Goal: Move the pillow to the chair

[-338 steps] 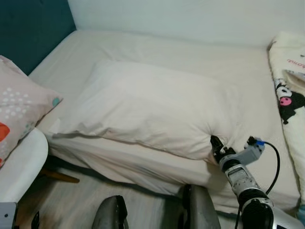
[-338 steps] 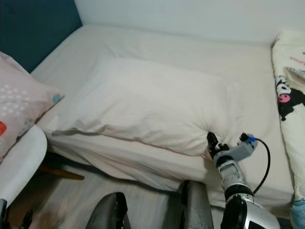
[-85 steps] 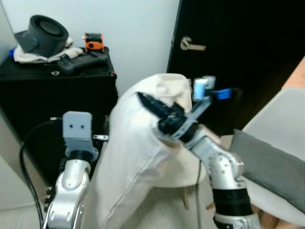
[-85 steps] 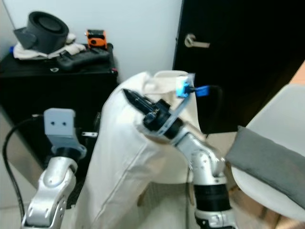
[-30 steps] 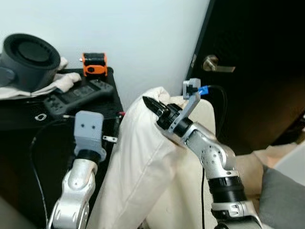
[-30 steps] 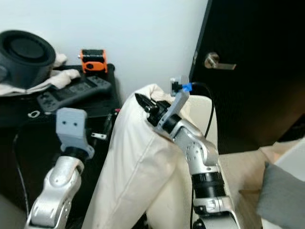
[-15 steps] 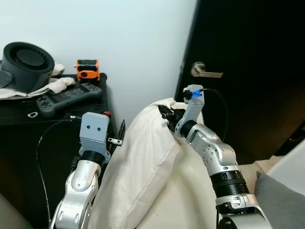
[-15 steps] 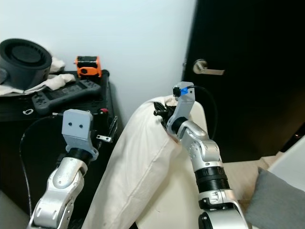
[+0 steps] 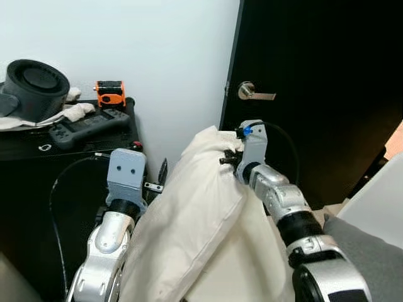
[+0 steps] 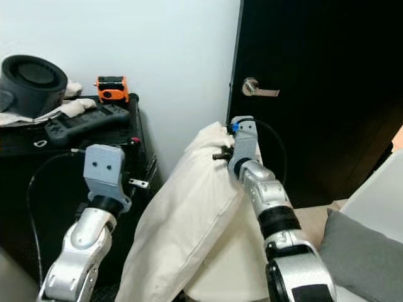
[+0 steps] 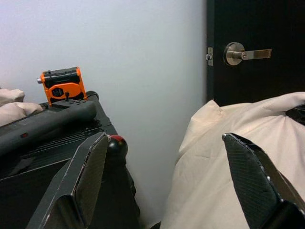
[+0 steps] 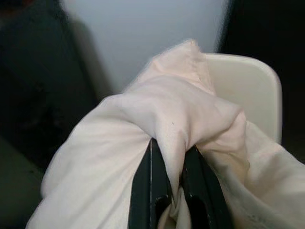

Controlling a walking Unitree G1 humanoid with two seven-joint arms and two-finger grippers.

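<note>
While we face a white wall and a dark door, this is what we see.

Pillow: we see a large cream pillow [image 9: 201, 207] hanging upright between our two arms, its top corner bunched up, its lower part draped over a cream chair [image 12: 248, 86].
Right gripper: our right gripper [image 12: 172, 179] is clamped tight on a fold of fabric near the pillow's top corner; in the right wrist view the cloth bulges up between the two black fingers [image 12: 143, 186].
Left gripper: our left gripper [image 11: 167, 181] has its fingers spread wide and holds nothing; in the left wrist view one finger [image 11: 88, 176] sits before the black cabinet and the other touches or just overlaps the pillow's side.
Left arm: our silver left arm [image 9: 110, 233] rises just beside the pillow, on the cabinet side.
Cabinet: we see a black cabinet [image 9: 38, 182] against the wall on our left.
On the cabinet: an orange device [image 9: 109, 92], a black controller [image 9: 88, 126], a dark grey round object [image 9: 34, 82] and some white cloth [image 9: 66, 112].
Door: a black door [image 9: 327, 75] with a silver lever handle [image 9: 252, 93] stands behind the pillow.
Right edge: a grey cushion [image 9: 371, 251] lies on a white surface [image 9: 378, 198] low on our right.
</note>
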